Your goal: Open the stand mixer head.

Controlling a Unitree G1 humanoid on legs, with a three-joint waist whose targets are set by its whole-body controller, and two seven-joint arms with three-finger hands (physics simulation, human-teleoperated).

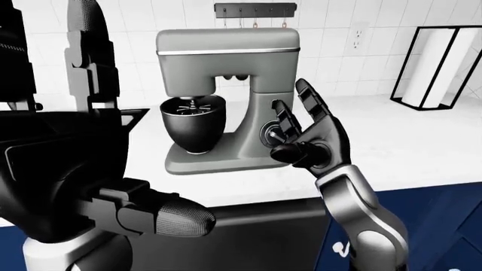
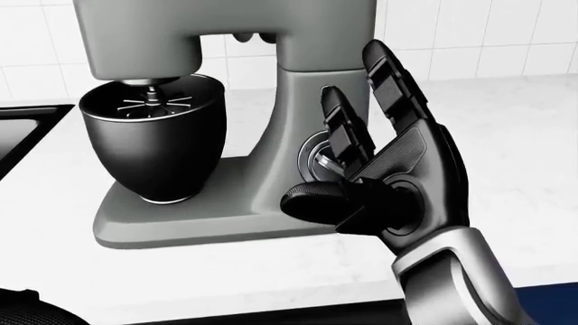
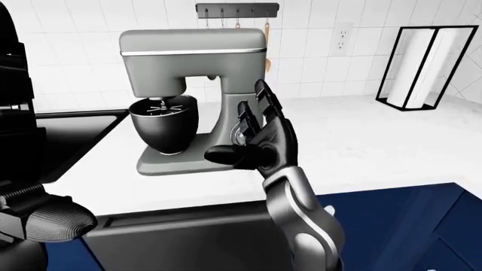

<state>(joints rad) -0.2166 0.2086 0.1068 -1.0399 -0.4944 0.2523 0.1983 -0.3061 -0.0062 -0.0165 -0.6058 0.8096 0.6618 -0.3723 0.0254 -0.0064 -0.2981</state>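
counter (image 1: pixel 422 141): white | on it: stand mixer (image 1: pixel 226 101), paper-towel holder (image 1: pixel 434 68)

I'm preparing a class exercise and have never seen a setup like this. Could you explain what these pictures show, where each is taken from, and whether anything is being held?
These are simulator renders from three cameras on a humanoid robot's head: a close head view and two wider eye views. On a white counter stands a grey stand mixer with a black bowl, its head down. The robot's right hand, black with three fingers, is spread open beside the round dial on the mixer's column, gripping nothing. Its left hand looms large and dark at the left-eye view's left, also holding nothing. A paper towel holder stands at the right.
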